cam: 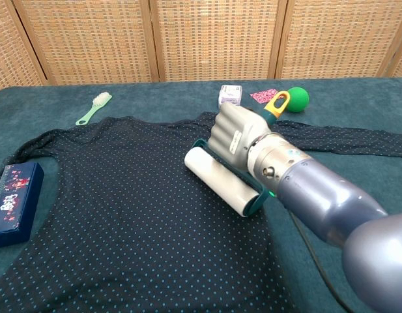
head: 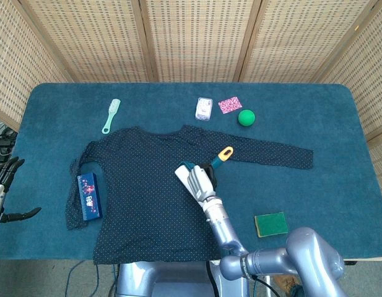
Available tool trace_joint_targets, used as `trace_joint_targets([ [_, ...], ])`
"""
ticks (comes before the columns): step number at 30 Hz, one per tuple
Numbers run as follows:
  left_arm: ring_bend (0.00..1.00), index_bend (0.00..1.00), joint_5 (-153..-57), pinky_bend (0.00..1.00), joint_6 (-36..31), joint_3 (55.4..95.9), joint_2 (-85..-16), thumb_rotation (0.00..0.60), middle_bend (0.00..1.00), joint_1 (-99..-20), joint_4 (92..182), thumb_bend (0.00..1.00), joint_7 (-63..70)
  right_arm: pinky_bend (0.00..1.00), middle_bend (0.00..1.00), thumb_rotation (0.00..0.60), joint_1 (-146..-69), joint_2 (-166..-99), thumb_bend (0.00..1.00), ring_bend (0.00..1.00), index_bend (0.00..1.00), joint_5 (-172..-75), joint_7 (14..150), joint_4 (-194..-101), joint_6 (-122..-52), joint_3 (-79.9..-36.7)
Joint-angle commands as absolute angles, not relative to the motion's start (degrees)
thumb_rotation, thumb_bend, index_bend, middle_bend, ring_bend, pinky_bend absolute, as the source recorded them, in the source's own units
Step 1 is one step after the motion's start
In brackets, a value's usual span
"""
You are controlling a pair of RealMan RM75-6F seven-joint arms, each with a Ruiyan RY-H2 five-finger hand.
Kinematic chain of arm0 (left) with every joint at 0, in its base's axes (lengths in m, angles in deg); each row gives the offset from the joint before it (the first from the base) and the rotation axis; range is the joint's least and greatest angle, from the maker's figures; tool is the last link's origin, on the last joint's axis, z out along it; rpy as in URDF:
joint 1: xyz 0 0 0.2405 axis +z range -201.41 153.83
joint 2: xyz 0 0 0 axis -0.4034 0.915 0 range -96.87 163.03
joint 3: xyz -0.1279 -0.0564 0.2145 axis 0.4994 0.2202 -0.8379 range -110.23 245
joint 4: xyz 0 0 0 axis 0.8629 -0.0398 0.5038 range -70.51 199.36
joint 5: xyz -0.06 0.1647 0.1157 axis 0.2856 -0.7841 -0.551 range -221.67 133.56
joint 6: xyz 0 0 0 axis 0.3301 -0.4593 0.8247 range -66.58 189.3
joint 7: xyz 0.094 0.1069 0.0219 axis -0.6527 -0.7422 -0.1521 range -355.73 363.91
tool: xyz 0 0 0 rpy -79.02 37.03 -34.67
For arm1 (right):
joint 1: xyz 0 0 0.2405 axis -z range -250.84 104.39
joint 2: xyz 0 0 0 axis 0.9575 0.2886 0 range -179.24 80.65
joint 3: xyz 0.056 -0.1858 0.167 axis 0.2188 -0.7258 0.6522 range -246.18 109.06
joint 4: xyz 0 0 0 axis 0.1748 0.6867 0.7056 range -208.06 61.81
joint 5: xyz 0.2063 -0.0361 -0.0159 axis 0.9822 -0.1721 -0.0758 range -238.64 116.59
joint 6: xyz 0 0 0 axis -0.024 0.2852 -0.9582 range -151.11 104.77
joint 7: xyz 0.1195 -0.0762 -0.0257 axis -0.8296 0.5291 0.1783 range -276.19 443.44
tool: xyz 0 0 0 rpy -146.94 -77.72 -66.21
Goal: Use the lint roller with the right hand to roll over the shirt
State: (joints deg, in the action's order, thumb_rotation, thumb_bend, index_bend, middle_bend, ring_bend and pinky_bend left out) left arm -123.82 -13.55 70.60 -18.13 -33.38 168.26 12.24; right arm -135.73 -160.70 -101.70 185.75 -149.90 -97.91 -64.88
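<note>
A dark navy dotted shirt (head: pixel 144 179) (cam: pixel 122 215) lies spread flat on the blue table, its sleeve reaching right. My right hand (head: pixel 200 181) (cam: pixel 236 135) grips the lint roller by its teal handle with a yellow loop end (head: pixel 225 153) (cam: pixel 277 102). The white roll (head: pixel 185 179) (cam: pixel 217 179) presses on the shirt's right side, near its middle. My left hand (head: pixel 4 185) hangs off the table's left edge with fingers spread, holding nothing.
On the shirt's left sleeve sits a blue box (head: pixel 89 197) (cam: pixel 12 202). A mint brush (head: pixel 111 116), a small white pack (head: pixel 204 108), a pink patterned card (head: pixel 230 104) and a green ball (head: pixel 246 117) lie at the back. A green sponge (head: pixel 270 224) lies front right.
</note>
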Motion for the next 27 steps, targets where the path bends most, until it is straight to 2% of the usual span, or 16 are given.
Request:
trace_joint_targets([
  [1, 0.0, 0.0, -123.9, 0.0, -13.5, 70.6, -18.2, 0.6, 0.0, -33.4, 168.2, 0.0, 12.3, 1.0, 1.0, 0.6, -136.4, -162.0, 0.85, 1.0, 0.72, -102.3, 187.2, -151.2, -98.1, -65.1],
  [17, 0.0, 0.0, -123.9, 0.0, -13.6, 70.6, -18.2, 0.6, 0.0, -33.4, 168.2, 0.0, 12.1, 1.0, 1.0, 0.6, -138.3, -166.9, 0.85, 1.0, 0.72, -106.9, 190.8, -157.2, -97.6, -67.2],
  [27, 0.0, 0.0, -123.7, 0.0, -13.5, 70.6, -18.2, 0.6, 0.0, -33.5, 168.0, 0.0, 12.5, 1.0, 1.0, 0.6, -136.9, -165.1, 0.85, 1.0, 0.72, -107.8, 190.5, -153.6, -97.6, -68.3],
])
